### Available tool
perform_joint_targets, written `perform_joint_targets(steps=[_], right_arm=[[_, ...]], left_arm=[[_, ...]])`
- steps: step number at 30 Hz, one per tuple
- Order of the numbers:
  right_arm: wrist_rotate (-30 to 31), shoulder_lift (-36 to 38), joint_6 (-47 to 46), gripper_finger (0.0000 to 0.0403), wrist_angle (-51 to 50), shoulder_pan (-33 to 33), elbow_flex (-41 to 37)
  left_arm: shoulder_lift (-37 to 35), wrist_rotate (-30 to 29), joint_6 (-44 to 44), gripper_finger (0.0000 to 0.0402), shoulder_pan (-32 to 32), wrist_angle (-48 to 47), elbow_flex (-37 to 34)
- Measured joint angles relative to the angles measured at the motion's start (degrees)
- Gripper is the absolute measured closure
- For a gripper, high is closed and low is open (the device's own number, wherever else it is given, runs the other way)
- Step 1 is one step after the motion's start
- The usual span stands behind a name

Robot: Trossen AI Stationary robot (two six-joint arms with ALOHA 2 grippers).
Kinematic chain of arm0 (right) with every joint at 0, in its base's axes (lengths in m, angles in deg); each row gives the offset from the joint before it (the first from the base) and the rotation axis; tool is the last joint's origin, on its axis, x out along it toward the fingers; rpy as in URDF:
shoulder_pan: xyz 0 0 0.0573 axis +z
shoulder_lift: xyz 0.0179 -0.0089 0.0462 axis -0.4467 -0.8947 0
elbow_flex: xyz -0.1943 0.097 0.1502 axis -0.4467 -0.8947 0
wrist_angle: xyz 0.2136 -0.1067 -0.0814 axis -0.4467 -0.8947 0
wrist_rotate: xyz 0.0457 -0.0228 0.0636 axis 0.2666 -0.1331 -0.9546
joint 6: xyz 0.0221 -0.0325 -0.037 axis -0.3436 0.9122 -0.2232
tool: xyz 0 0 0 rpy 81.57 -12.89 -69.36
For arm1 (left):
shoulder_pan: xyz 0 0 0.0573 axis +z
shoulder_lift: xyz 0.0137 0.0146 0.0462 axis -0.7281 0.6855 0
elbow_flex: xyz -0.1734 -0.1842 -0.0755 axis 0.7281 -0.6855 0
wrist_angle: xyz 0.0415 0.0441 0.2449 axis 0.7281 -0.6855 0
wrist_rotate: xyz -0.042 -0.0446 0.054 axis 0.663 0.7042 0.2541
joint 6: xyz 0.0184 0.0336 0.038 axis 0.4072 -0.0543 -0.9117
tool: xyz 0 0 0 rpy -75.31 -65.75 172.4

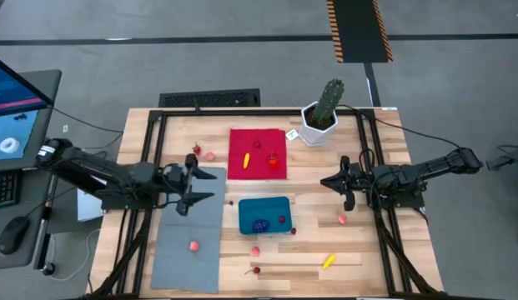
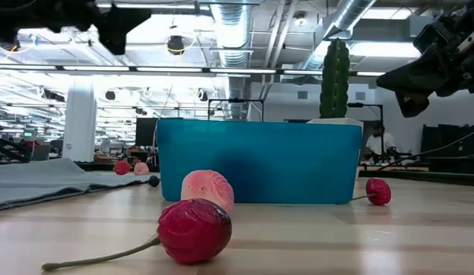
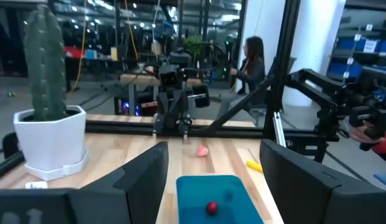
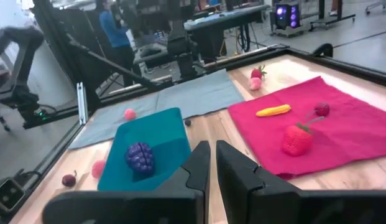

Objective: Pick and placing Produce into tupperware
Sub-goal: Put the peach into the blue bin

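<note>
The teal tupperware (image 1: 271,207) sits at mid-table and holds a blue-purple cluster (image 1: 260,225) and a red cherry (image 1: 282,220). More produce lies around it. A yellow banana piece (image 1: 246,159), a strawberry (image 1: 275,162) and a cherry (image 1: 259,143) are on the red cloth. A pink piece (image 1: 193,246) is on the grey mat. My left gripper (image 1: 196,185) hovers open over the mat's far end, left of the tupperware (image 3: 208,190). My right gripper (image 1: 325,182) hovers shut to the tupperware's right, with its fingers (image 4: 199,163) nearly together.
A cactus in a white pot (image 1: 319,117) stands at the far right of the table. On the bare wood lie a pink piece (image 1: 342,219), a yellow piece (image 1: 328,261), a pink piece (image 1: 255,250) and a cherry (image 1: 256,270). A strawberry (image 1: 197,150) and a pink piece (image 1: 210,155) lie left of the red cloth (image 1: 242,137).
</note>
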Motion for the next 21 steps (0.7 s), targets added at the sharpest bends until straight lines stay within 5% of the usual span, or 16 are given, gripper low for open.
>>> perform_joint_targets(steps=[11,21], right_arm=[[-0.6,0.0,7.0,0.0351,8.1,0.2,0.1],[-0.8,0.0,7.5,0.0351,6.5,0.1,0.1]], left_arm=[[-11.1,0.4,-0.3,0.0158,0.0,1.1,-8.7],[-21.6,7.1,-2.2,0.0159,0.0,1.3,-13.0]])
